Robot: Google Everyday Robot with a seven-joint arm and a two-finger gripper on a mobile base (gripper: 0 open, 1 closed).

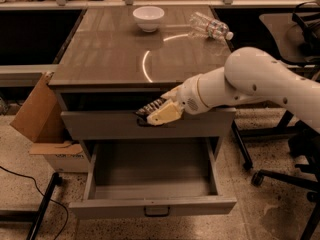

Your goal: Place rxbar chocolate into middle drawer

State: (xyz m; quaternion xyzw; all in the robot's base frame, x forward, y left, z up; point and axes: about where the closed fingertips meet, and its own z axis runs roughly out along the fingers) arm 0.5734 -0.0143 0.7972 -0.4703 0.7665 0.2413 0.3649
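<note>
Half-hidden rxbar chocolate [148, 108]; end effector [157, 113] above middle drawer [125, 206].

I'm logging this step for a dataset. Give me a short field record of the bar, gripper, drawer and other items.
item: small dark striped-wrapper snack bar, held in the air
holder: robot gripper, jaws shut on the bar, before the upper drawer front
target: wide grey wooden middle drawer, pulled open, below the bar
others: white bowl; clear plastic bottle lying down
</note>
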